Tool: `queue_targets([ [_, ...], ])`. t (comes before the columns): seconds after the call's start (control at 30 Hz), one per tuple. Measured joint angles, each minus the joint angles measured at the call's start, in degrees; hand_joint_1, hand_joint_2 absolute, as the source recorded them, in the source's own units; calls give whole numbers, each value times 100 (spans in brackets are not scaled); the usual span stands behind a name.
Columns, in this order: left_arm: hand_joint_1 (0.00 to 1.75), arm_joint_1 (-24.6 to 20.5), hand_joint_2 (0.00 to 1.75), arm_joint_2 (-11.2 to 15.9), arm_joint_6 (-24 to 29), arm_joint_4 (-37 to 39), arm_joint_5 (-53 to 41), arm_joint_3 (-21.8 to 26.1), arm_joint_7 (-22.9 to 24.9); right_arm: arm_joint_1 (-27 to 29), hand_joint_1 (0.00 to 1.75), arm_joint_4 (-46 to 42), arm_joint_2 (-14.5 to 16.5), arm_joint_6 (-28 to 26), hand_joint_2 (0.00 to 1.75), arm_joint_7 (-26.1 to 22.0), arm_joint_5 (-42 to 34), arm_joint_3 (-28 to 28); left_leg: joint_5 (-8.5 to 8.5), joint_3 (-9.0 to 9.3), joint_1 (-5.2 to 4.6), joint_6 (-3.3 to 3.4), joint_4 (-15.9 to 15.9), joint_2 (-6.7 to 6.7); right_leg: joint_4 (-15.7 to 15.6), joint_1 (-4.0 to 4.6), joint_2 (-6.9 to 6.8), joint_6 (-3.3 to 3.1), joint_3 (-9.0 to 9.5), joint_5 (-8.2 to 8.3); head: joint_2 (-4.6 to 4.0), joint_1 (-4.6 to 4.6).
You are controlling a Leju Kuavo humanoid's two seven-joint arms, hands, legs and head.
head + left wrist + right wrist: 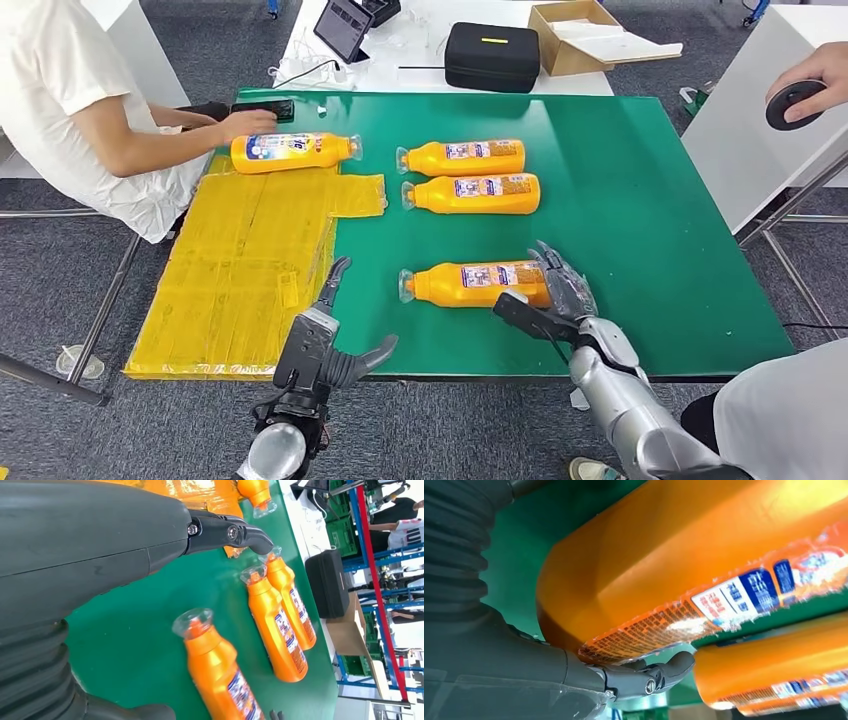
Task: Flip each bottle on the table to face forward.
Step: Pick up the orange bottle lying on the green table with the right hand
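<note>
Several orange bottles lie on their sides on the green table (640, 200). The nearest bottle (475, 284) (220, 675) (684, 560) has its cap pointing left. My right hand (558, 292) (499, 670) cups its base end, fingers spread over the base, thumb along the near side with a small gap. Two bottles (465, 157) (475, 193) lie side by side farther back. A person's hand rests on the far-left bottle (295, 151). My left hand (325, 340) (100, 555) hovers open at the table's front edge, holding nothing.
A crumpled yellow plastic sheet (250, 270) covers the table's left part. Behind the table sit a black case (492, 56), a cardboard box (580, 35) and a tablet (343, 27). A person sits at left; another at right holds a black round object (795, 103).
</note>
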Motion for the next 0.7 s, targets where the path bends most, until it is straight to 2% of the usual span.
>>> queue_targets([
  [0.03,0,-5,175,-1,-11,7,4,0,7,-51,0,48,-16,121,175,70,41,16,-1,7,0,0,0,2,-1,0,1,-1,5,0,0,0],
  [0.07,0,-9,175,-1,-20,14,9,0,13,-100,8,94,-36,233,175,119,77,38,-1,13,0,1,0,4,-1,0,1,-1,10,1,0,0],
  [0.17,0,-15,175,-1,-51,30,13,-2,20,-187,139,202,-96,405,175,165,131,102,1,30,0,3,0,3,-3,0,2,-1,27,4,0,1],
  [0.2,0,-16,175,-1,-59,37,13,-2,21,-198,175,226,-111,416,175,168,137,115,2,34,-1,4,0,3,-3,0,2,-1,32,6,0,2],
  [0.7,0,-105,175,-48,-57,182,39,1,-46,-364,175,461,-231,506,175,132,254,262,5,56,1,4,0,6,-2,2,8,-6,56,13,0,-1],
])
